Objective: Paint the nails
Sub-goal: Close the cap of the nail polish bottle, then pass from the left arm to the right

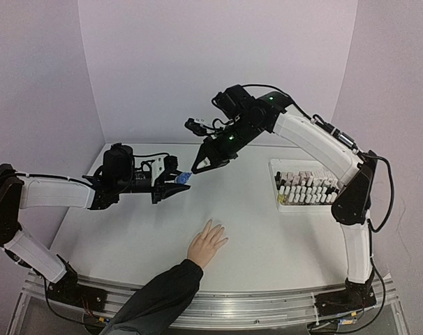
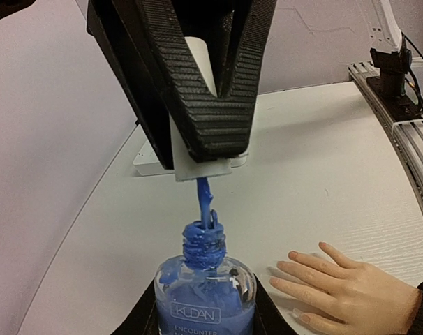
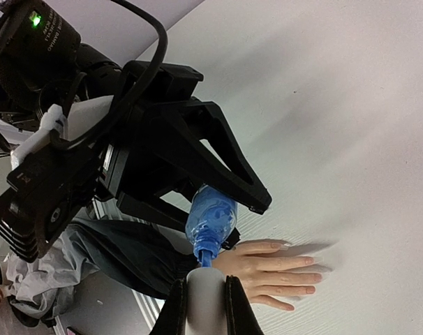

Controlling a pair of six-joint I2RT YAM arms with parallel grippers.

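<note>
A light-skinned hand (image 1: 206, 243) in a dark sleeve lies palm down on the white table, fingers spread. Its nails (image 2: 292, 254) (image 3: 308, 260) look bare and pinkish. Above the table behind the hand, my left gripper (image 1: 171, 179) (image 2: 206, 319) is shut on a blue polish bottle (image 2: 206, 293) (image 3: 211, 220). My right gripper (image 1: 197, 167) (image 3: 206, 307) is shut on the bottle's white brush cap (image 2: 204, 162) (image 3: 206, 296). The blue brush stem (image 2: 204, 199) reaches from the cap into the paint-smeared bottle neck. Neither gripper touches the hand.
A white tray (image 1: 306, 187) holding several small polish bottles stands at the right of the table, under the right arm. The dark sleeve (image 1: 162, 293) crosses the near table edge and the metal rail (image 1: 267, 307) between the arm bases.
</note>
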